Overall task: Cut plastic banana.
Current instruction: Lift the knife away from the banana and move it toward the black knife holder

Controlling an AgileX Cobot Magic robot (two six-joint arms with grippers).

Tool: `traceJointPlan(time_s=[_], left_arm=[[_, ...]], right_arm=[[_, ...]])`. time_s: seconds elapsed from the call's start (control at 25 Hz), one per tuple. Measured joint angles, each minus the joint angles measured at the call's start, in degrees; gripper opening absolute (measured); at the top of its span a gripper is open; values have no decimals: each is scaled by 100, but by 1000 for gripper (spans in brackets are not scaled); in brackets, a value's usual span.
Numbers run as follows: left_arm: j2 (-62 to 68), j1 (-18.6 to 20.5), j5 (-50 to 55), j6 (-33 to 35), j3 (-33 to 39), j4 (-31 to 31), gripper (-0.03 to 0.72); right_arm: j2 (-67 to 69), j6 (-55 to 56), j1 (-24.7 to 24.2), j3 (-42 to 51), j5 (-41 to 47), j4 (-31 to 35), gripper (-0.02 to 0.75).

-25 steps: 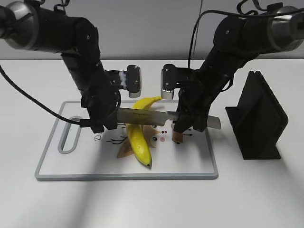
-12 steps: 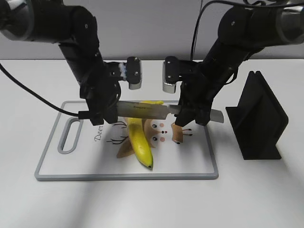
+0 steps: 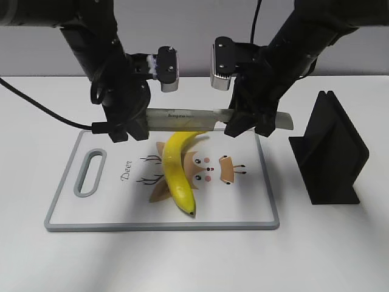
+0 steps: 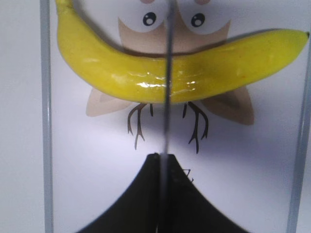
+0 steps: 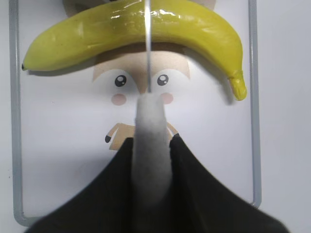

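Observation:
The yellow plastic banana (image 3: 175, 170) lies whole on the white cutting board (image 3: 73, 213), its dark tip toward the front edge. It also shows in the left wrist view (image 4: 121, 73) and the right wrist view (image 5: 194, 26). A silver knife (image 3: 182, 118) is held level above the banana's stem end, clear of it. My left gripper (image 3: 130, 125) is shut on the blade's tip end (image 4: 166, 97). My right gripper (image 3: 252, 121) is shut on the grey handle (image 5: 151, 131).
A black knife stand (image 3: 328, 152) stands on the table right of the board. The board has a grey rim, a handle slot (image 3: 90, 173) at its left end and a printed deer picture (image 3: 213, 167). White tabletop surrounds the board.
Both arms have lifted the knife up and toward the back, from low across the banana to well above it. The banana has turned slightly and lies whole.

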Motion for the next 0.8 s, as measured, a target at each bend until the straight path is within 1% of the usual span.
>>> traceJointPlan(time_s=[0.2, 0.4, 0.8], left_arm=[[-159, 1, 100, 0, 0, 32, -10], [-259, 1, 169, 0, 0, 31, -10], [-321, 1, 219, 0, -31, 15, -8]], right_arm=[[-10, 58, 0, -270, 299, -23, 168], [-59, 96, 0, -317, 438, -40, 168], [-198, 124, 0, -327, 481, -78, 167]])
